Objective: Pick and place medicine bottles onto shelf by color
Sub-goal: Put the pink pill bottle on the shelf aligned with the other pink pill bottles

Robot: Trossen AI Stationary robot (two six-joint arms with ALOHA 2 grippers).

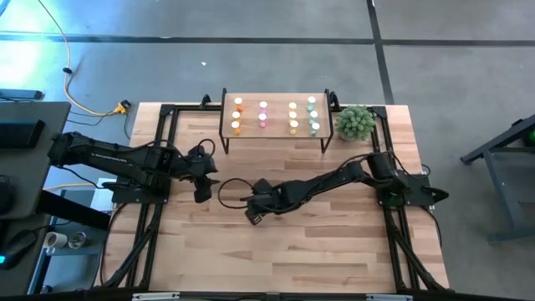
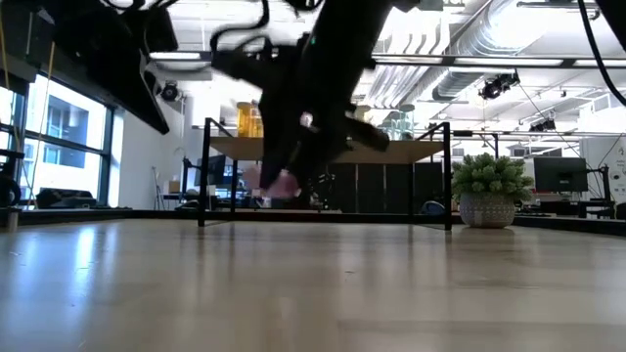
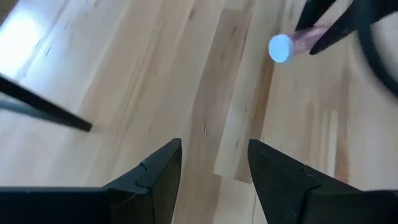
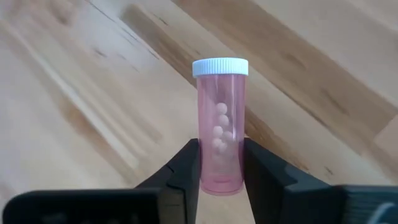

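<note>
Pink plastic fills your right wrist view: a pink bottle with a white cap and small pale pills inside, its lower body pinched between the two dark fingers of the right tool. Only that camera shows you the clamp clearly.

From above, going left to right, your left tool sits over the worktop near its left side, in front of the shelf's left end. Your left wrist view shows its fingers standing apart with bare wood between them, holding nothing; the same view catches the pink bottle's cap end on, farther off, in the other arm's dark fingers. The right tool reaches across to about the middle of the worktop, and from overhead you cannot make out the bottle it holds.

At the far edge stands the shelf, carrying four short rows of medicine bottles: orange, pink, yellow and green. A small green plant sits just beside the shelf's right end.

Your low view adds height: the pink bottle shows as a blur under the dark arm, above the wood surface, with the shelf and plant behind.
</note>
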